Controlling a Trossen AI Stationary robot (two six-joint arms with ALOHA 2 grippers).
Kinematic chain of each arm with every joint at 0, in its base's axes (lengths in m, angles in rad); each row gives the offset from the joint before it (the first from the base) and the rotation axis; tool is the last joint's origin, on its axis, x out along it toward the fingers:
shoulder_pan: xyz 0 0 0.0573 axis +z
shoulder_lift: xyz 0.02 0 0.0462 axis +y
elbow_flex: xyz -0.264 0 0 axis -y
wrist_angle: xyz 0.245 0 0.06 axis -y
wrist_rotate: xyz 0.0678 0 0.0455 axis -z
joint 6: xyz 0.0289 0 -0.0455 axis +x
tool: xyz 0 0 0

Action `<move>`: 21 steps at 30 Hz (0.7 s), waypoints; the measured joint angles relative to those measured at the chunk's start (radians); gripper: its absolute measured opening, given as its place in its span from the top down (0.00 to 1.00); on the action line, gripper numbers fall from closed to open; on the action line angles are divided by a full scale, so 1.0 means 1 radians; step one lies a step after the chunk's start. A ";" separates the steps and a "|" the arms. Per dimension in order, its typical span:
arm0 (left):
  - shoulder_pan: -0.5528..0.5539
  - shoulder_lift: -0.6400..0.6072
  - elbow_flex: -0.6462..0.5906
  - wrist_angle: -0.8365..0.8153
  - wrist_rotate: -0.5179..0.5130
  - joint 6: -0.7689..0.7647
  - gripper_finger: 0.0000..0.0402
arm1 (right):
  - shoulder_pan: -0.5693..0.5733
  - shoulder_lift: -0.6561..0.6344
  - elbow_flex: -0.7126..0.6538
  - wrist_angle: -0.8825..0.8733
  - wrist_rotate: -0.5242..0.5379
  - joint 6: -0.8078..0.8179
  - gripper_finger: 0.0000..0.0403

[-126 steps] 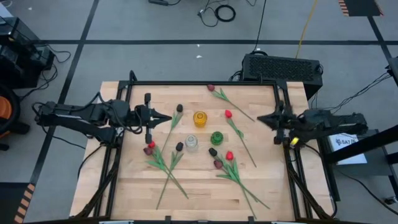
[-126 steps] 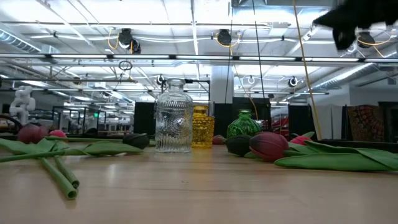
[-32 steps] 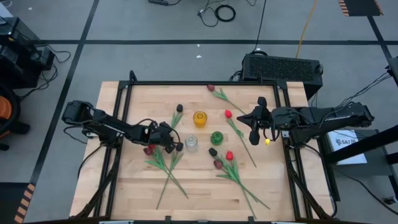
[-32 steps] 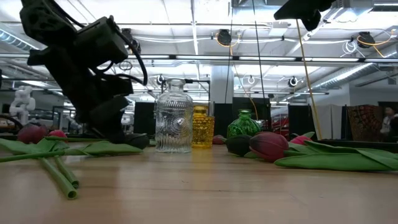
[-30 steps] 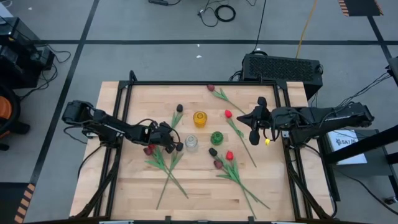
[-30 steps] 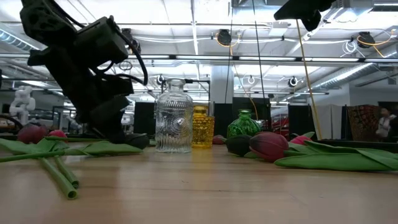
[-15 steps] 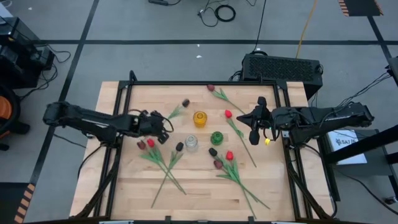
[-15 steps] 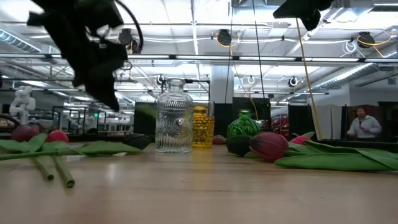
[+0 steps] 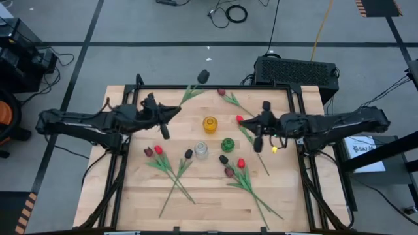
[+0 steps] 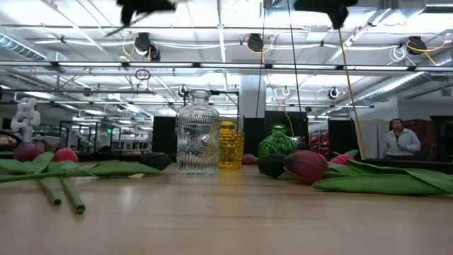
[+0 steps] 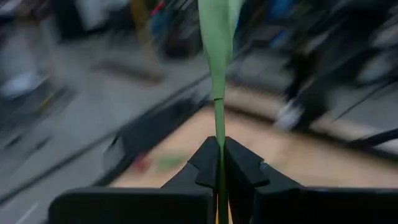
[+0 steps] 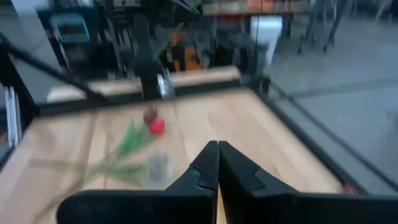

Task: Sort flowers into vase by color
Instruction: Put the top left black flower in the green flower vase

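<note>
My left gripper [image 9: 174,111] is raised over the table's far left and is shut on a dark-headed flower [image 9: 204,76], whose head reaches out past the table's far edge. My right gripper [image 9: 244,121] hovers shut and holds nothing, beside a red flower [image 9: 240,119] lying on the table. Three vases stand mid-table: yellow [image 9: 209,124], green [image 9: 227,144] and clear [image 9: 201,151]. More flowers lie flat on the wood at near left [image 9: 157,150] and near right [image 9: 240,163]. One maroon flower [image 9: 221,92] lies by the far edge. My left gripper pinches the flower's green stem [image 11: 219,163] between its two fingers, well back from the head. The fingers point about level and the stem runs along them, out past their tips. The flower is lifted clear of the table, with leaf [image 11: 217,37] and head sticking out ahead.
A black box [image 9: 297,70] sits behind the table's far right corner. The table's black frame rails [image 9: 127,163] run along its left and right sides. A person [image 10: 396,138] stands far off in the room. Bare wood [image 9: 209,209] lies along the near edge.
My left gripper has risen from the table near the clear vase and gone toward the far edge, tipping from pointing down to level. The dark-headed flower went up with it and is lifted clear. My right gripper has drifted a little toward the table's middle.
</note>
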 joint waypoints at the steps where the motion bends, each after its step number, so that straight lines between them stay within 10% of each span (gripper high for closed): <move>1: 0.000 0.011 0.000 0.075 0.039 0.022 0.95 | 0.000 0.029 -0.011 0.085 -0.001 -0.023 1.00; 11: 0.000 0.172 0.000 0.447 0.273 0.088 0.95 | -0.009 0.290 -0.022 0.762 -0.096 -0.178 1.00; 21: -0.003 0.382 0.000 0.702 0.452 0.136 0.95 | -0.021 0.329 -0.022 0.841 -0.141 -0.152 0.91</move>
